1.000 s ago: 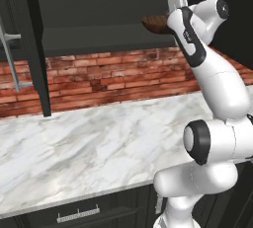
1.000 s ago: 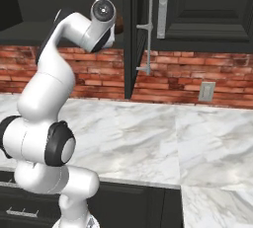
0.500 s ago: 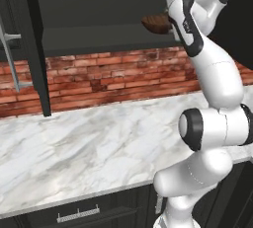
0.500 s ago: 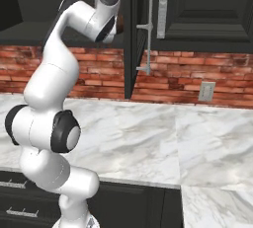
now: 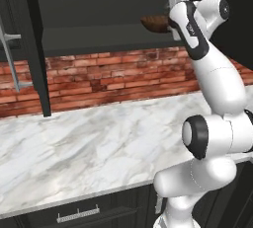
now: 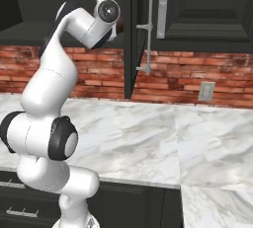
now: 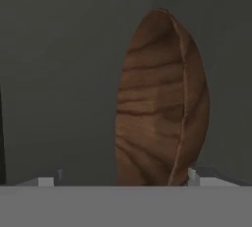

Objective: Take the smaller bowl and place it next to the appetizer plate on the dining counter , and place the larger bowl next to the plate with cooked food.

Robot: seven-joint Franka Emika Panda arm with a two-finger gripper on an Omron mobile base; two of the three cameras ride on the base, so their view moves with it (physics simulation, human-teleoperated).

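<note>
Your gripper [image 5: 170,22] is up high at the open wall cabinet [image 5: 99,5], hand pointed into the cavity, and the smaller bowl [image 5: 154,23] sits right at its front end on the cabinet shelf [image 5: 94,37]. In the hand view the brown wooden bowl [image 7: 160,100] stands edge-on directly ahead, grain stripes clear, its lower part dropping between the two finger tips [image 7: 47,181] at the bottom corners. The tips sit wide apart on either side of the bowl; you can't tell whether they touch it or have any hold on it. Around the bowl the cabinet's grey interior is bare to the left and behind, with open space above its rim, so plenty of room upward. In the right base view the open cabinet door [image 6: 136,34] hangs just beside the wrist, its long handle [image 6: 147,24] close by; that's the nearest thing in your way sideways. Another door edge [image 5: 37,44] and handle [image 5: 12,54] stand well to the left in the left base view. Below, the brick backsplash [image 5: 113,71] and white veined marble counter [image 5: 99,148] lie under the arm. A wall outlet [image 6: 206,91] sits further right.
</note>
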